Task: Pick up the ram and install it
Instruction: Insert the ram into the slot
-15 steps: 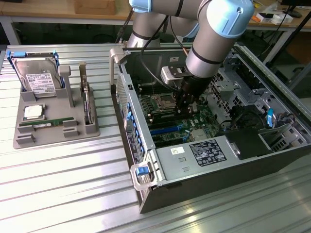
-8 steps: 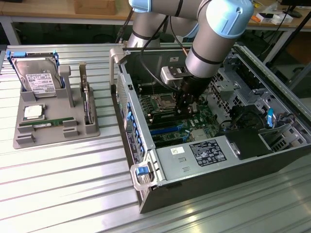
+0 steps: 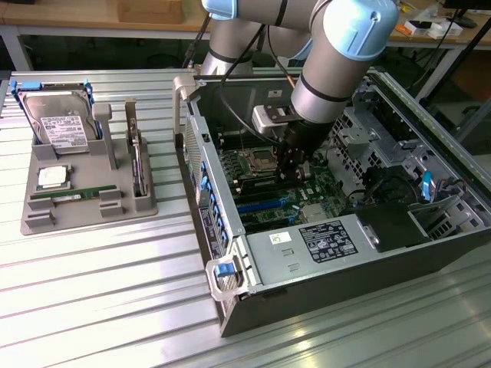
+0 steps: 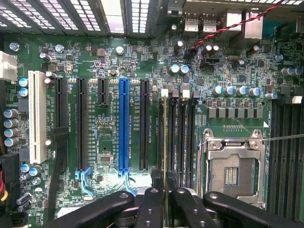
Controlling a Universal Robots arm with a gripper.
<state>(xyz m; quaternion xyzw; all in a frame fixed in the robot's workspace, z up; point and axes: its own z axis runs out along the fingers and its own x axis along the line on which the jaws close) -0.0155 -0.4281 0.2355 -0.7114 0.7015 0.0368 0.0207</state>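
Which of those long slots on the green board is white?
The long white plastic slot at the row's end; the rest are black, bar one blue slot.

The ram [image 4: 165, 137] is seen edge-on only, as a thin line gripped between the fingers of the claw [image 4: 165, 183]. Its chips and sticker are hidden, and its near end is covered by the fingers. Whether it touches a slot cannot be told. The claw's body is cut off by the picture's edge. In the exterior view the arm [image 3: 337, 46] is cut off at twelve o'clock and the computer case [image 3: 322, 307] at three o'clock.
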